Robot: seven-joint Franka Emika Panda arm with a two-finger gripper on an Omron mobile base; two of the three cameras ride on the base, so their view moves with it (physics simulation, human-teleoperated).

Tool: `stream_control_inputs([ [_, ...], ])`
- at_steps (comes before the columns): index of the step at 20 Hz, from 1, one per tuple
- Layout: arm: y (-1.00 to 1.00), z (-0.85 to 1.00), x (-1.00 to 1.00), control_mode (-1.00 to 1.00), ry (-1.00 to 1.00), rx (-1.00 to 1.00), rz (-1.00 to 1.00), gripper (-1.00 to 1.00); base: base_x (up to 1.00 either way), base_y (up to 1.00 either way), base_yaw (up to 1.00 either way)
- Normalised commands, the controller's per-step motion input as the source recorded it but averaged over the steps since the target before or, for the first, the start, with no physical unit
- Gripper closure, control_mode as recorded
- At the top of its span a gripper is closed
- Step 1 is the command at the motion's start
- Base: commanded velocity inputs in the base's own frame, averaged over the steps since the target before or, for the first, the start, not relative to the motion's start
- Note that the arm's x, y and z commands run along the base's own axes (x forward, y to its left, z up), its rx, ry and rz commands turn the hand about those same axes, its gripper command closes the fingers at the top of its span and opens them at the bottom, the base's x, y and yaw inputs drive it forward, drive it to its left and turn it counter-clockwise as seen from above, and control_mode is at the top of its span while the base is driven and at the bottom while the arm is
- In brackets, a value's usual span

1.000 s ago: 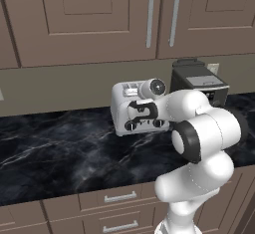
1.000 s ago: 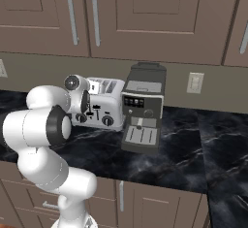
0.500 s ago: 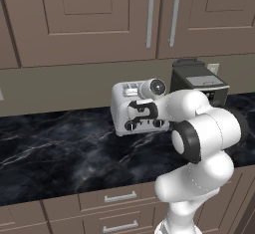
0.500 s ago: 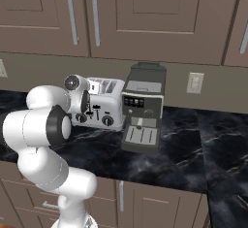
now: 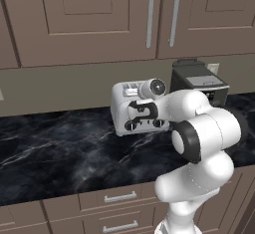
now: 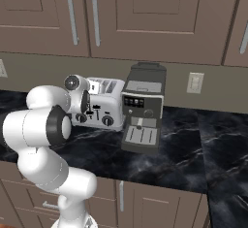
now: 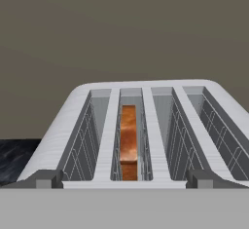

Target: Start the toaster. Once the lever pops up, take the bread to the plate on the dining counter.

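Note:
The silver-white toaster [image 5: 119, 109] [image 6: 110, 102] stands on the black marble kitchen counter against the wall. Looking along its top in the hand view, the toaster [image 7: 53, 135] shows several slots, and the bread [image 7: 128, 135], orange-brown, sits low in the second slot from the left. My gripper [image 5: 141, 110] [image 6: 89, 107] [image 7: 124, 180] hovers just in front of the toaster's upper front edge, open, with nothing between its fingers. The plate and the dining counter are out of view.
A tall black coffee machine [image 5: 200, 83] [image 6: 143, 106] stands directly right of the toaster. Wall cabinets [image 5: 99, 19] hang above. Open counter [image 5: 55, 151] stretches to the left, with drawers [image 5: 119, 197] under its front edge. A wall outlet [image 6: 194, 82] sits right of the coffee machine.

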Motion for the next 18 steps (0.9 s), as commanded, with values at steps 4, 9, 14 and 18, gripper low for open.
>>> stream_control_inputs([
  [4,0.00,0.00,0.00,-1.00,0.00,0.00,0.00,-1.00,0.00,0.00,0.00],
  [9,0.00,0.00,0.00,-1.00,0.00,0.00,0.00,-1.00,0.00,0.00,0.00],
  [14,0.00,0.00,0.00,-1.00,0.00,0.00,0.00,-1.00,0.00,0.00,0.00],
  [18,0.00,0.00,0.00,-1.00,0.00,0.00,0.00,-1.00,0.00,0.00,0.00],
])
